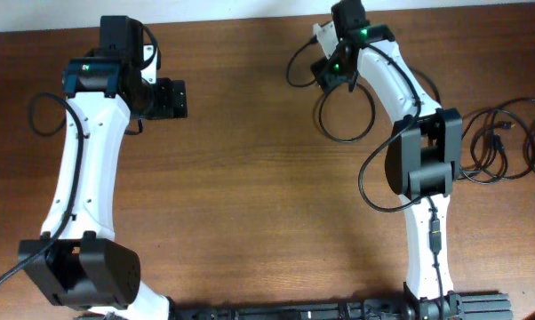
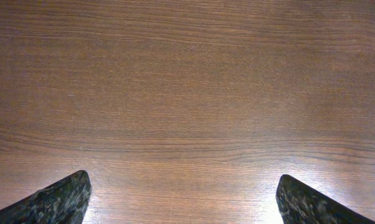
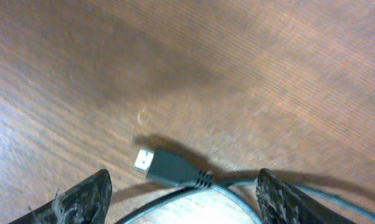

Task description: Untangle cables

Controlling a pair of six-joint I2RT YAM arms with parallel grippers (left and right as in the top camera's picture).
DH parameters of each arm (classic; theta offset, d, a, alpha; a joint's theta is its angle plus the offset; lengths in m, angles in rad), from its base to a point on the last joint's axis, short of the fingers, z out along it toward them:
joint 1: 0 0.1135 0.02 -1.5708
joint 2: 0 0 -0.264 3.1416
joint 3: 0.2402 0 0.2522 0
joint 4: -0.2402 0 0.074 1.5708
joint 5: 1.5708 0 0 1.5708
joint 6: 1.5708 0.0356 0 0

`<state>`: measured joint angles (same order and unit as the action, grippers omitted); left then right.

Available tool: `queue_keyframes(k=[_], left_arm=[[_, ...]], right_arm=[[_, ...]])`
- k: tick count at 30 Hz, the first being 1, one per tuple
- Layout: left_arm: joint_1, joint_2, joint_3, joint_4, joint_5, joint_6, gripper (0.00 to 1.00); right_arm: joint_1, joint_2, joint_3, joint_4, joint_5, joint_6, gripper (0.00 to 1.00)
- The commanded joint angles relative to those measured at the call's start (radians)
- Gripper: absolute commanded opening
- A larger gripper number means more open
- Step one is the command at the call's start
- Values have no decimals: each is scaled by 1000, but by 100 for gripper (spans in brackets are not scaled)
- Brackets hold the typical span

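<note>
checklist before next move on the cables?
1. Right gripper open: ok.
2. Plug between its fingers, raised off the table: ok.
3. Plug's cable free of the tangle: cannot tell.
4. Left gripper open: ok.
5. Something under left gripper to grab: not ok, bare wood only.

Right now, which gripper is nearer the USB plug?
Right. The right gripper has the plug between its fingers; the left gripper is far across the table.
</note>
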<state>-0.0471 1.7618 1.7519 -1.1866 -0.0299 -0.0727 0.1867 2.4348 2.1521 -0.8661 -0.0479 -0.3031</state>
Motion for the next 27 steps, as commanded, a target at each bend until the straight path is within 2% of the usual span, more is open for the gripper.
queue_keyframes(k=[1, 13, 15, 22, 24, 25, 27], left_arm=[[2, 6, 3, -1, 8, -10, 96], [2, 6, 3, -1, 8, -10, 96], [2, 6, 3, -1, 8, -10, 96], [2, 6, 3, -1, 8, -10, 96], [2, 6, 3, -1, 8, -10, 96], [2, 6, 3, -1, 8, -10, 96], [2, 6, 3, -1, 8, -10, 96]], right_arm=[[5, -2, 17, 23, 15, 0, 77], [3, 26, -155, 96, 14, 0, 83], [3, 26, -156, 88, 15, 5, 74], [3, 26, -156, -11, 14, 58, 31], [3, 26, -156, -48, 15, 58, 21], [2, 25, -156, -63, 16, 72, 17], [0, 25, -156, -73, 16, 114, 17]])
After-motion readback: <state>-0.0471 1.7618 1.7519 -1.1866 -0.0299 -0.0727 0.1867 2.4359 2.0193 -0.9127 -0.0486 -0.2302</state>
